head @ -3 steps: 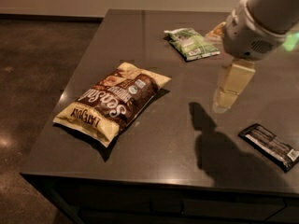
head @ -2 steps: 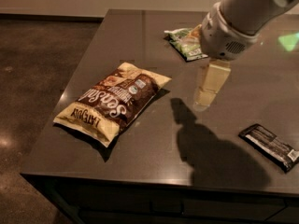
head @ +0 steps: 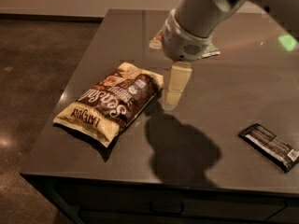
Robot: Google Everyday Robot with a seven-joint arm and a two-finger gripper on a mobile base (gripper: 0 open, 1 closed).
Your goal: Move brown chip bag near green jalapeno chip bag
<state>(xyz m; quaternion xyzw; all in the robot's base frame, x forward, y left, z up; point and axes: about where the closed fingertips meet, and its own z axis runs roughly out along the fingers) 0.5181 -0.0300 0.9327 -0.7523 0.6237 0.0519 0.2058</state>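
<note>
The gripper (head: 171, 99) is wide open, though it shows mostly as one cream block seen side-on. Hangs tip-down over the middle of the surface (head: 233, 101), just beside the upper right end of the brown bag (head: 110, 104), near enough to seem to touch the bag's cream corner, though cannot say for sure. Grips nothing that can be seen. Reaches in from the top right on a thick grey arm (head: 201, 13) with a pale cuff (head: 182, 41) at the wrist, sloping down and leftward, the gripper below the cuff tilted slightly off vertical. Throws a broad dark shadow (head: 180, 148) on the surface toward the near edge. Covers most of the green bag (head: 211, 51) at the far side of the surface; leaves only a green-and-white corner showing to the right of the cuff. Lying flat on the left half of the surface, the brown bag: puffy, dark brown in the middle, cream-yellow at both ends, white script across it, "LATE JULY" at the near-left end, long axis from near left to far right. Well apart from the green bag, with the gripper between. Off to the near right, alone, a flat black wrapper (head: 268, 146), well apart from both bags.
</note>
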